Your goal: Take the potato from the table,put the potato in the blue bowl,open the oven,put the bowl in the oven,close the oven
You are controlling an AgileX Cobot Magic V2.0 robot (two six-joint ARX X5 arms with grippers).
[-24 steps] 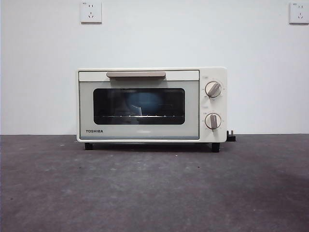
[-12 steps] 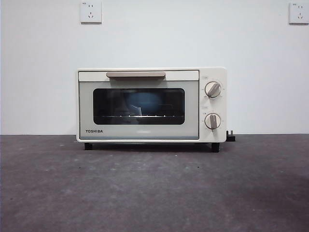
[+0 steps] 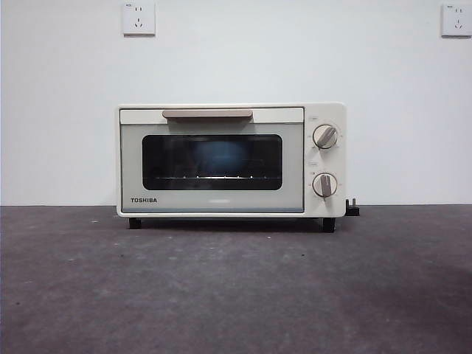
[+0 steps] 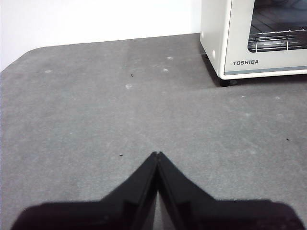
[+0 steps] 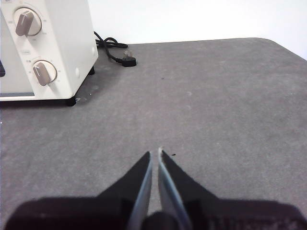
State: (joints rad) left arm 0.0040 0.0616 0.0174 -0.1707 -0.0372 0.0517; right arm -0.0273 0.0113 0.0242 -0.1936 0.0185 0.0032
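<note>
The oven (image 3: 214,203) stands at the back of the table (image 3: 236,295) with its door shut and the beige handle (image 3: 207,113) up. Through the dark glass the blue bowl (image 3: 220,156) shows dimly on the rack inside. The potato is out of view in every frame. No arm appears in the front view. My left gripper (image 4: 157,154) is shut and empty above bare table, well off the oven's (image 4: 216,43) left front corner. Off the knob side of the oven (image 5: 62,48), my right gripper (image 5: 154,153) hangs shut and empty.
A black power cord (image 5: 111,49) with its plug (image 5: 128,61) lies behind the oven's right side. Two wall sockets (image 3: 139,18) (image 3: 456,20) sit high on the white wall. The table's rounded far corners show in both wrist views.
A small pale reflection low in the oven's glass has vanished. The oven, door and bowl have not moved.
</note>
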